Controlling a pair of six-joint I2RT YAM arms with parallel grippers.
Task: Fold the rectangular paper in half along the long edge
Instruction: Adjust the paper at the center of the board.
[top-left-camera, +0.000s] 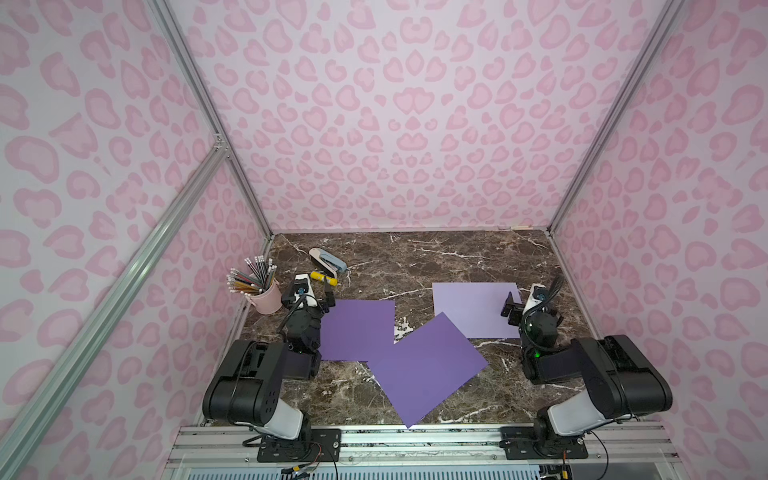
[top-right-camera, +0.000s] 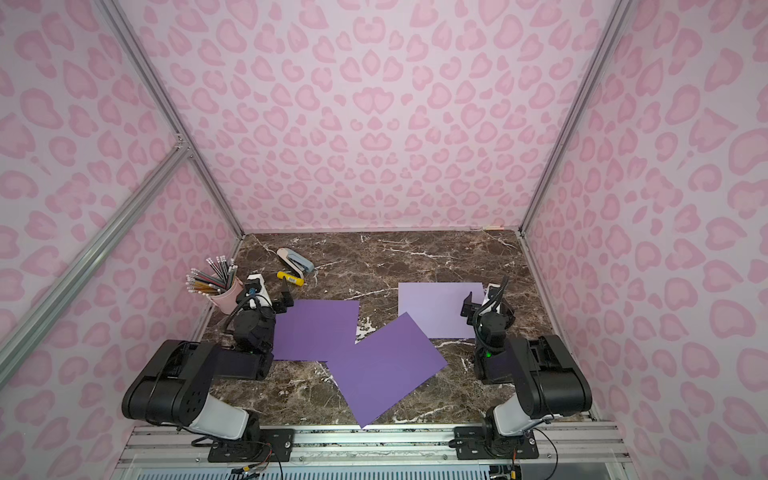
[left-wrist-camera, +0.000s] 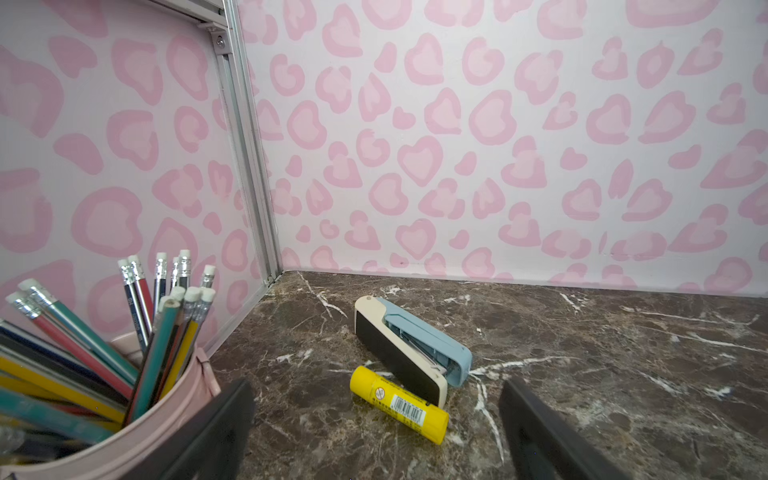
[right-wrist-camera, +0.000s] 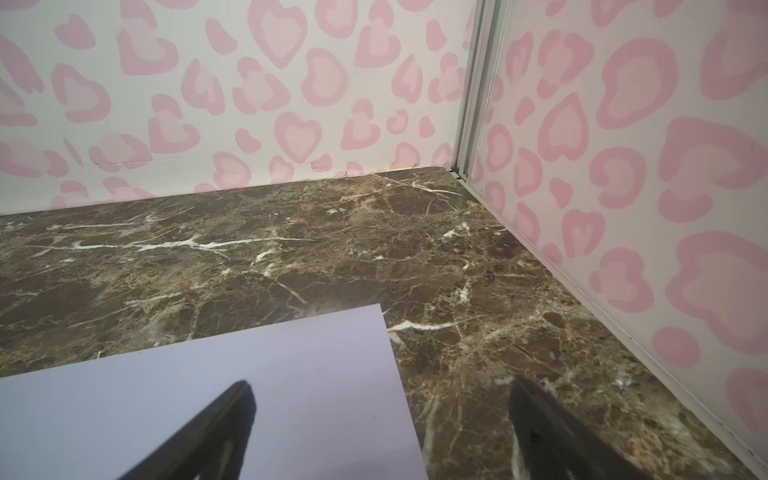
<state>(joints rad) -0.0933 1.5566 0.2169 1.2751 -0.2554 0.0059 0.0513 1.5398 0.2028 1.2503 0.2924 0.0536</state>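
A tilted purple sheet (top-left-camera: 428, 370) is seen at 6 o'clock on the worktop (top-left-camera: 436, 257), unfolded.
A second purple sheet (top-left-camera: 359, 330) is overlapped at 9 o'clock; a pale lilac sheet (top-left-camera: 473, 309) is laid at 2 o'clock. The left jaws and right jaws are spread and empty. A pencil cup (top-left-camera: 268, 299), stapler (top-left-camera: 328, 261) and glue stick (top-left-camera: 323, 278) are set at 10 o'clock.

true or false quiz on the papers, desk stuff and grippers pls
The tilted dark purple sheet overlaps the other dark purple sheet. True.
The glue stick stands in the pink cup. False: it lies on the table beside the stapler; the cup holds pencils.
Both the left gripper and right gripper are open and empty. True.
The right gripper is over a dark sheet. False: it is over the pale lilac sheet.
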